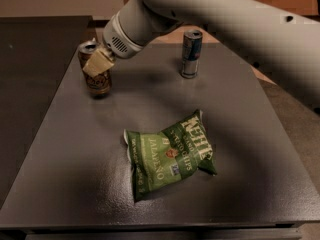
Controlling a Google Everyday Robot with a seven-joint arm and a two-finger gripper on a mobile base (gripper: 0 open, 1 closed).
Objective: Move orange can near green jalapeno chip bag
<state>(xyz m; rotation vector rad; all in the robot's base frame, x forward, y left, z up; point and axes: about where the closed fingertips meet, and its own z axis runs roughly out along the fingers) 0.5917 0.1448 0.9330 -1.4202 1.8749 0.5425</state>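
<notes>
A: Where's the pincer (pixel 95 66)?

B: Far left of the table (pixel 70 154), right at the orange can (pixel 100 82). It comes in from the right on the pale arm (pixel 225 14), which crosses the far edge.

A: Grip?

B: Pinching the orange can. One cream finger (pixel 98 62) lies slantwise across the can's upper near face, touching it. The other is hidden behind.

A: Can's posture?

B: Upright or close to it, silver top showing just left of the wrist. Base a little off the table.

A: And the bag (pixel 170 154)?

B: Green, lying flat, near the table's middle and toward the near side. Crumpled, label up, lettering running at an angle. Well apart from the orange can, which sits far and left of it.

A: Anything else up there?

B: A blue can (pixel 190 54), slim, upright, far side right of centre. Clear of the arm, apart from the bag and the orange can.
</notes>
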